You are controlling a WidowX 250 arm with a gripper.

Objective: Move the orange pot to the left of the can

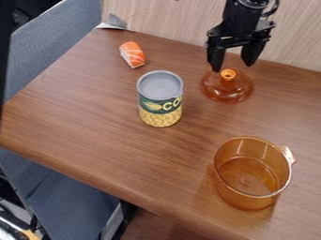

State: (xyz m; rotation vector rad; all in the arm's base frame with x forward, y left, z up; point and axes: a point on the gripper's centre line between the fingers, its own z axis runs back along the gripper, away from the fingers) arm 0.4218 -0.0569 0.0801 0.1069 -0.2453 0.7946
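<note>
The black gripper (233,64) hangs open at the upper right, its two fingers apart above the knob of an orange glass lid, with nothing held between them. The transparent orange pot (249,190) stands upright at the lower right, uncovered, with a handle at its right rim. The can (161,99) of corn, with a grey top and a green and yellow label, stands upright near the middle, up and to the left of the pot. The gripper is well above the pot in the view, and right of the can.
An orange glass lid (226,87) lies knob up under the gripper. A piece of toy sushi (132,54) lies behind the can. The brown table (81,136) ends at a slanted front left edge, and a pale wood-grain panel (169,21) runs along its back.
</note>
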